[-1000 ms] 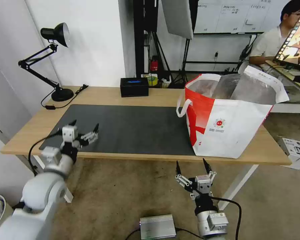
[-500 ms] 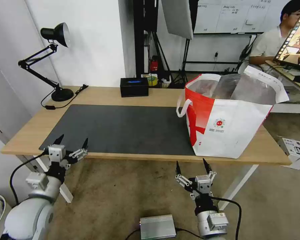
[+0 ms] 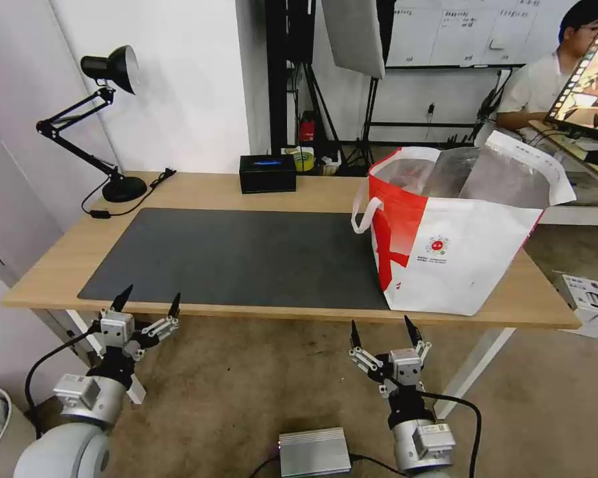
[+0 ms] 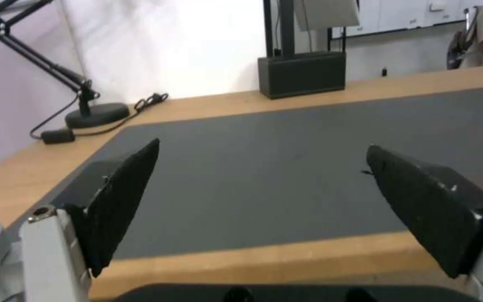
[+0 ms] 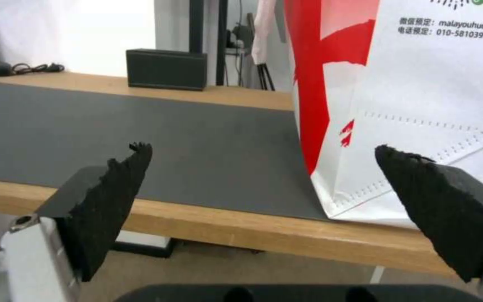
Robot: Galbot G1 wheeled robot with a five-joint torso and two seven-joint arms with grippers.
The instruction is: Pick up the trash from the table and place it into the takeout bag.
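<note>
While the bag, a boxy white-and-red tote with foil lining, loop handle and round red logo, stands upright on the right end of the table, overlapping the mat, both grippers are held level just above the near edge, fingers spread and empty. Left gripper sits at the mat's left corner, well apart from the bag; right gripper sits just before the bag's lower left corner. Right wrist view reads the bag's printed text and phone number; left wrist view shows lamp, box and mat.

Bare dark mat, takeout bag blocking right end
</note>
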